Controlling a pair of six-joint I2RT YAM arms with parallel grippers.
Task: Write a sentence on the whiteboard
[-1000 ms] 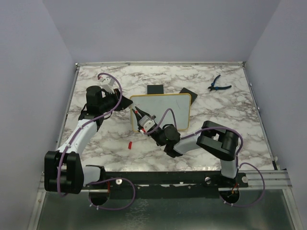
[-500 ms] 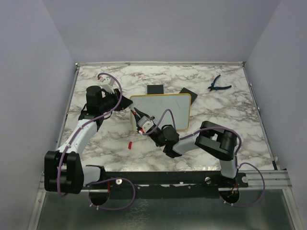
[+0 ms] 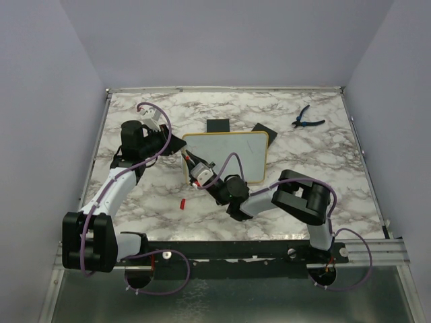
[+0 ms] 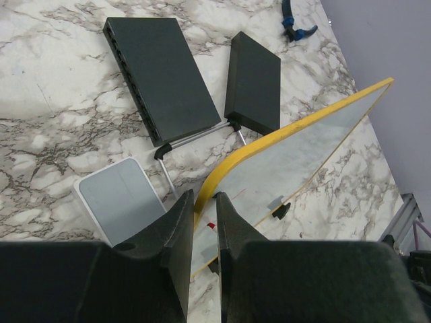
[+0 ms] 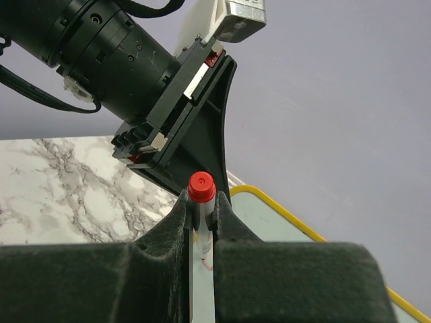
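Whiteboard (image 3: 232, 156) stands propped near the middle of the marble table (image 3: 323, 161), its white face tilted back and turned toward the arms' bases. Its long axis runs left to right across the table, and its yellow frame is widest along the far edge.

Over the last second the right arm has crept a little to the left and away from its base, carrying the right gripper (image 3: 196, 167) closer to the board's left end. The board itself has not shifted. To an onlooker this reads as the pen being walked back toward the start of a line, or finishing a stroke there. Which of the two cannot be told from here, because any red writing on the white surface is too faint to make out from above.

The right gripper's fingers (image 5: 176, 222) are pressed together on a red-ended marker (image 5: 201, 190). The marker's long axis points away from the bases and slightly left, at the board's left portion.

The left gripper (image 4: 202, 205) is clamped on the board's far left corner. Its fingers (image 4: 180, 232) sit on either side of the yellow frame (image 4: 229, 168) and steady the board against the push of the pen.

A small red cap (image 3: 182, 203) lies on the marble in front of the board. Two black slabs (image 3: 217, 126) sit just behind the board, and blue-handled pliers (image 3: 308, 120) lie well apart at the far right
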